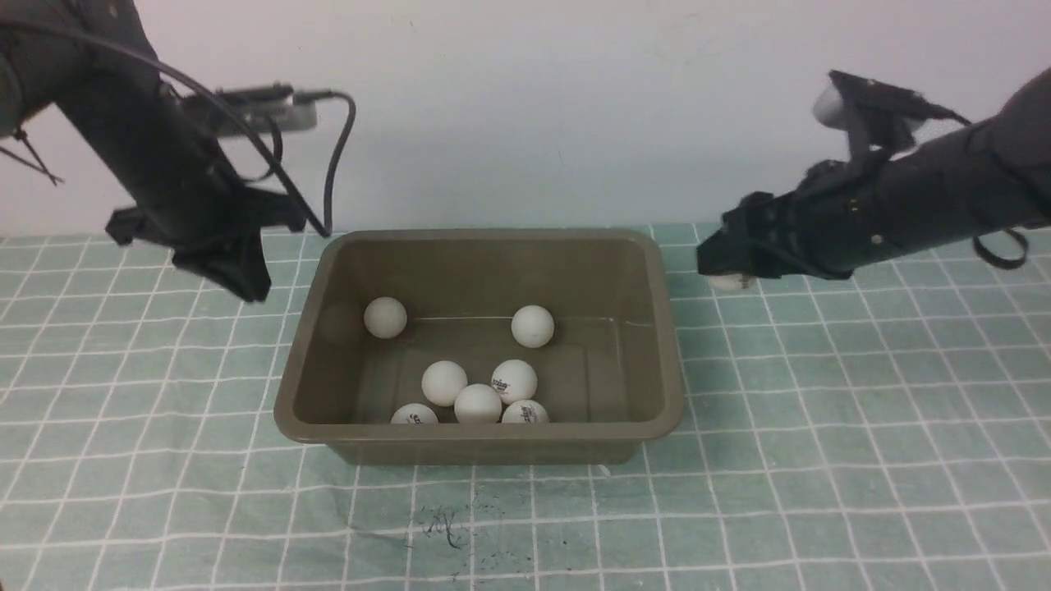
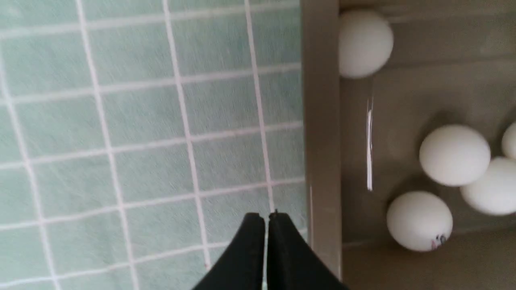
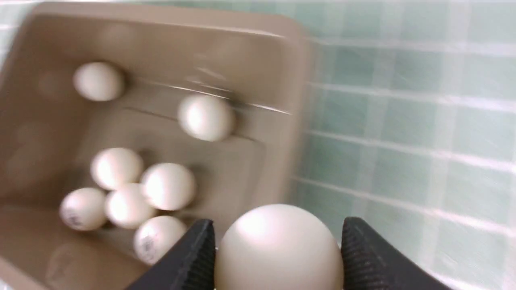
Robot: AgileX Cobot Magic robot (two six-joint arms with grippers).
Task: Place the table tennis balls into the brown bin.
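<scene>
One likely light, slick ball [image 3: 278, 251] sits pinched across its middle in your right hand [image 3: 278, 237]; left hand [image 2: 267, 219] clenched empty.

The left arm [image 1: 139, 139] descends from the upper left with the wrist angled down. The left tool [image 1: 238, 275] points downward, and its two fingers [image 2: 250, 249] are pressed together with nothing between them. The right arm [image 1: 928, 197] reaches in from the right, sloping slightly down toward the centre. The right tool [image 1: 722, 258] is clamped on one table tennis ball [image 3: 278, 249], with one finger against each side.
</scene>
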